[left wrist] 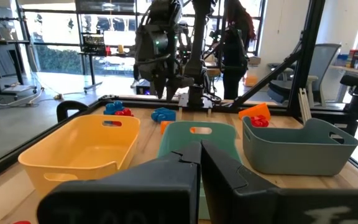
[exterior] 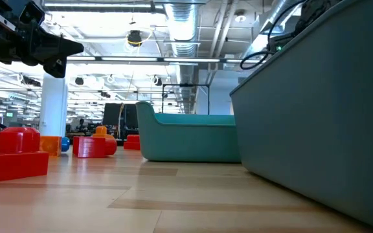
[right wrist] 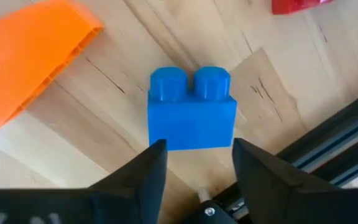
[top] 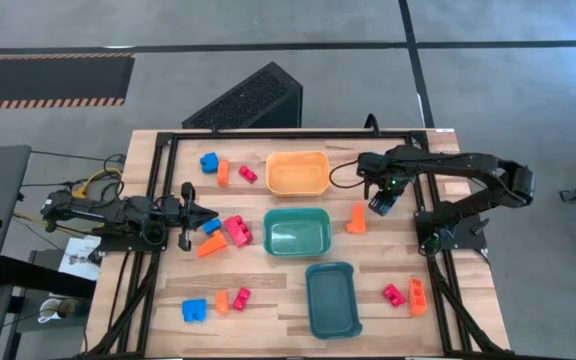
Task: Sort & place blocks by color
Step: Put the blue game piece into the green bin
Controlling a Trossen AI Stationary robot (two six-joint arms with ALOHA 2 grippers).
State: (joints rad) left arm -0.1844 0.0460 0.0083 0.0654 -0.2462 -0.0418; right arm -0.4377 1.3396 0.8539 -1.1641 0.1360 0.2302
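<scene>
Trays run diag. from frame ctr to lower right: orange tray (top: 297, 172), green tray (top: 296, 232), teal tray (top: 331, 298), all 3 empty.

L side: left gripper (top: 200, 215) has its fingers pressed together, holding nothing, just beside a blue/orange/pink cluster of blocks (top: 224, 235). More blocks sit upper left, lower left and lower right.

R of ctr: right gripper (top: 381, 202) has its fingers apart over a blue block (right wrist: 191, 115), near an orange wedge (top: 356, 218). Contact can't be told.

Bare wood lies btw trays and frame rails.

Only the right wrist view shows the block's 2 studs.
</scene>
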